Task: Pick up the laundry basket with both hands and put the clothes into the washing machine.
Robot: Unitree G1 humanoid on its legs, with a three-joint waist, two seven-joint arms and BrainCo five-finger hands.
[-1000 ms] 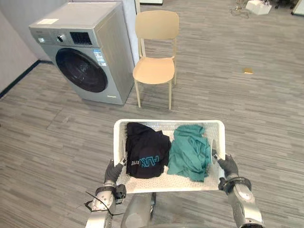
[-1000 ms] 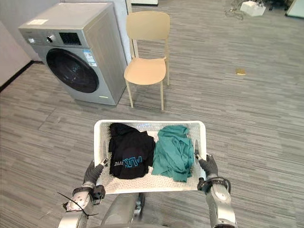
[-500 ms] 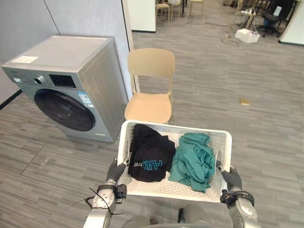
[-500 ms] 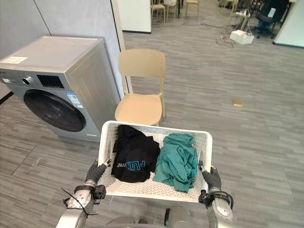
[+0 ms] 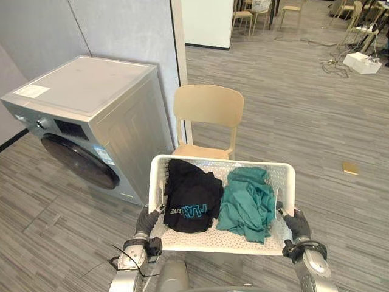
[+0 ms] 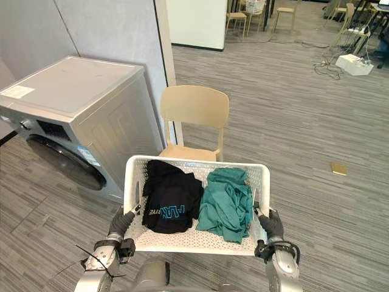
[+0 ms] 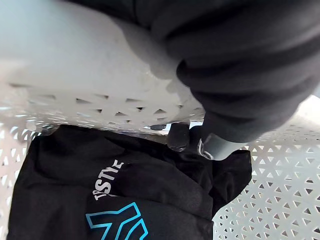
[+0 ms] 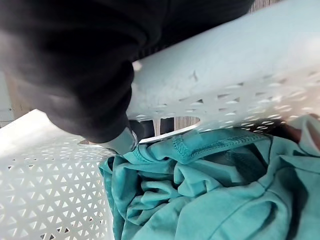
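Observation:
I hold a white perforated laundry basket in the air in front of me. My left hand is curled on its left rim, my right hand on its right rim. Inside lie a black garment with blue print on the left and a teal garment on the right. The left wrist view shows the black garment under the basket rim. The right wrist view shows the teal garment below the rim. The grey washing machine stands ahead to the left, its round door closed.
A beige chair stands right of the washer, just beyond the basket. A grey wall rises behind the machine. Open wood-grain floor stretches to the right, with a small yellow object on it. Chairs and tables stand far back.
The camera has moved forward and tilted up; the washer and chair look nearer. The basket stays held in both hands, clothes unmoved inside.

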